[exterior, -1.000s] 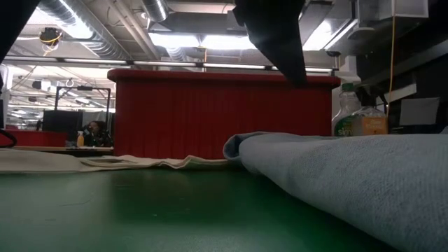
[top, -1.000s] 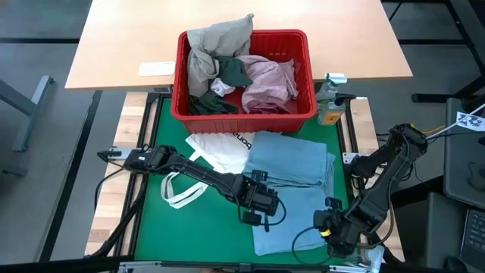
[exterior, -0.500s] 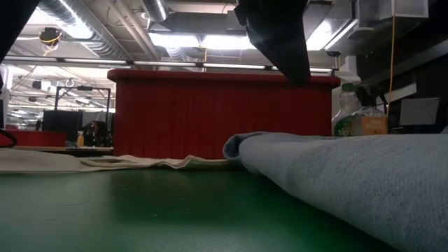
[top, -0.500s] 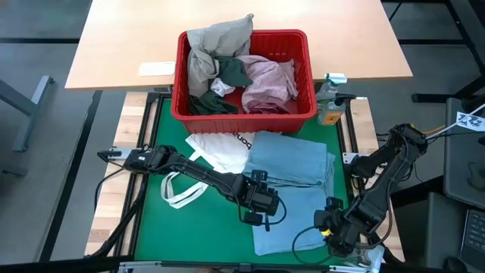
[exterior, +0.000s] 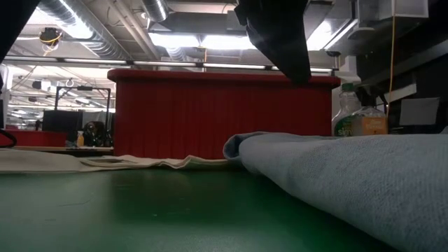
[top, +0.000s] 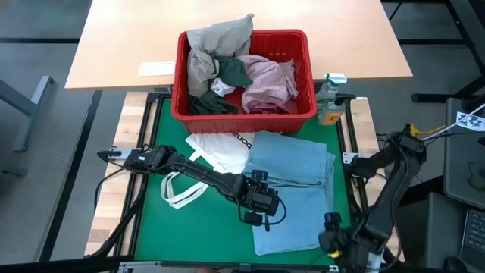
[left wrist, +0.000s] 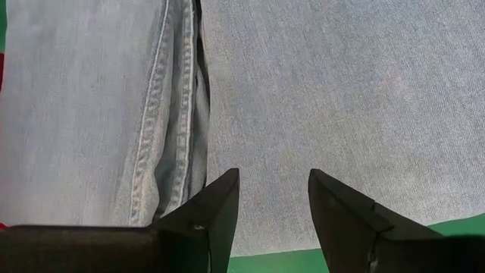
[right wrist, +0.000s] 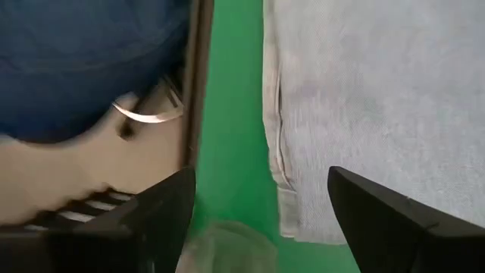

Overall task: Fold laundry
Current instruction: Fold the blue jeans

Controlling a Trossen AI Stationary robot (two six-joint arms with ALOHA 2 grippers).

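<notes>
With both tools parted and empty, left tool (top: 261,203) over light blue jeans (top: 292,171) mid-worktop, right tool (top: 345,244) at near-right corner: best gripped at the near hem, folded squarely far-ward.

Folded light blue jeans on the green mat, more laundry heaped in the basket behind.

The light blue jeans (top: 289,182) lie flat and folded on the right half of the mat, the far part doubled into thicker layers and a single layer reaching toward the near edge; a stitched seam runs along the denim. Beyond them, a beige-khaki garment (top: 214,44) is piled high at the basket's left, spilling over its far rim. A dark grey-green piece (top: 235,73) sits in the middle with a small white piece (top: 220,87) beside it, and a mottled pink garment (top: 270,80) is crumpled at the right.
</notes>
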